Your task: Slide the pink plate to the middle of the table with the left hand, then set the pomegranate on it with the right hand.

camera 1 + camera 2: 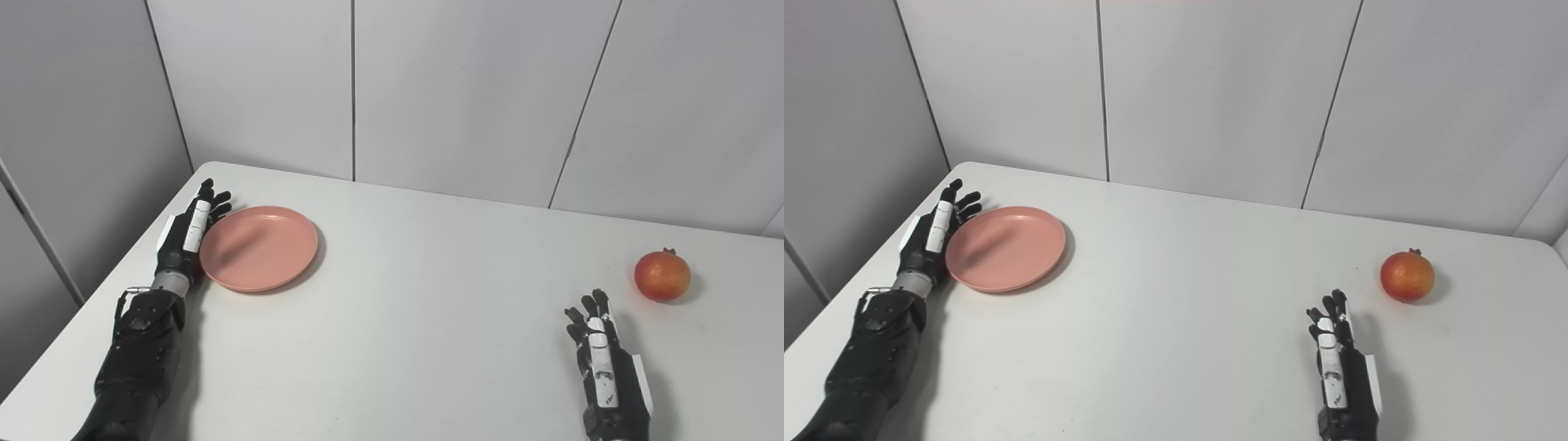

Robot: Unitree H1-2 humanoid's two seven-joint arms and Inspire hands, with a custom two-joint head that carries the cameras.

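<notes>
Nearest to me in the left eye view, my right hand [603, 361] sits low at the near right of the white table [429, 318], fingers extended and slightly apart, holding nothing; the pomegranate [662, 275] stands just beyond it and a little to the right, clear of the fingertips. My left hand [187, 236] lies along the left rim of the pink plate [260, 248], fingers stretched out and parted, its inner side against the plate's edge, not gripping it. That plate rests flat near the table's far left corner, with the left edge of the table just outside my hand. Between plate and fruit I see a broad stretch of bare tabletop. From the right eye view, the same layout holds: right hand [1338, 361] spread and empty, pomegranate [1407, 276] near but apart from it, left hand [934, 236] flat beside the plate [1007, 248], grey wall panels [1213, 92] standing behind the far edge.
</notes>
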